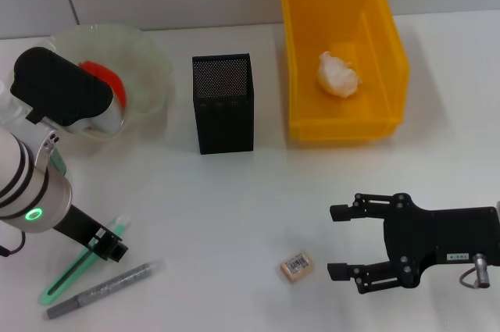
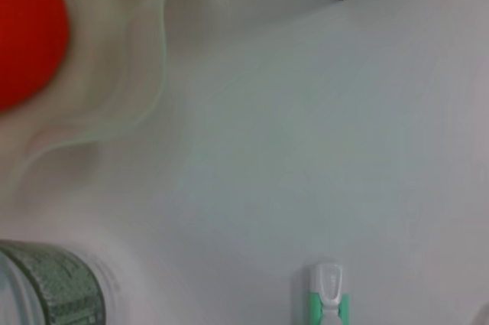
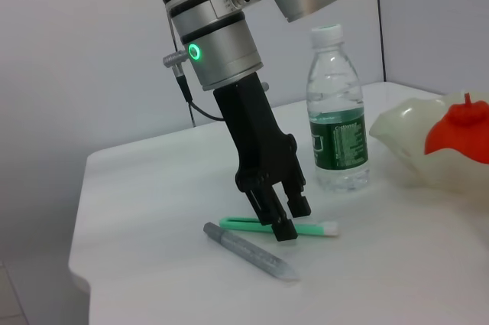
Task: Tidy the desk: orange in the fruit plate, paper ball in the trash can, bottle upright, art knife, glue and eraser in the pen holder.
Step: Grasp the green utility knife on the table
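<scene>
My right gripper (image 1: 336, 240) is open and empty, just right of the beige eraser (image 1: 297, 266) on the table. My left gripper (image 1: 111, 249) is down at the green art knife (image 1: 74, 269), its fingers part open; it also shows in the right wrist view (image 3: 284, 225). The grey glue stick (image 1: 105, 289) lies beside the knife. The orange (image 1: 103, 74) sits in the fruit plate (image 1: 148, 55). The paper ball (image 1: 337, 74) lies in the yellow trash can (image 1: 297, 58). The bottle (image 3: 336, 111) stands upright. The black pen holder (image 1: 223, 103) stands mid-table.
The knife (image 3: 313, 228) and glue stick (image 3: 248, 252) lie near the table's front-left corner. The bottle (image 2: 53, 287) stands close to the plate's rim (image 2: 153, 73). My left arm's body (image 1: 31, 183) hides the bottle in the head view.
</scene>
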`<state>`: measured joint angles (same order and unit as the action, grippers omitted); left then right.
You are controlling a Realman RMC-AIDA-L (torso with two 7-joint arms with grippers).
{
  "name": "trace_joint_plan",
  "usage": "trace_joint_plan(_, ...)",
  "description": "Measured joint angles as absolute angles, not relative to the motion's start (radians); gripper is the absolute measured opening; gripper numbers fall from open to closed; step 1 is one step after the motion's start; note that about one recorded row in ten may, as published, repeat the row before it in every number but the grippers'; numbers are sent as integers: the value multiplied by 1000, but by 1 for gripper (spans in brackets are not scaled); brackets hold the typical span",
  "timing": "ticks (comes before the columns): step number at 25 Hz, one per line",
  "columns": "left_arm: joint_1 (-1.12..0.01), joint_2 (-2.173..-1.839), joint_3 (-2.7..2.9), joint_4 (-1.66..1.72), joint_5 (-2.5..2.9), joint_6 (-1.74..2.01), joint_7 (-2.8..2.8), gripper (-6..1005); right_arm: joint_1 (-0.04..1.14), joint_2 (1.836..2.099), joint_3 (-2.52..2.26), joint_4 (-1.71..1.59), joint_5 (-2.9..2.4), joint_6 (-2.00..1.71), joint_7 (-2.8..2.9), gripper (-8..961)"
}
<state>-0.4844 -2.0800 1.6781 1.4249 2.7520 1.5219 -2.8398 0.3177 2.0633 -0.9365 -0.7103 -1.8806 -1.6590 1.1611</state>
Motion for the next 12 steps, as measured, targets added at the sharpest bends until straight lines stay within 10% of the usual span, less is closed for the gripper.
trace_joint_plan(12, -483, -2080, 1679, 1416, 2752, 1519, -2839, 487, 310, 2066, -944, -709, -1881, -1660, 1161, 837)
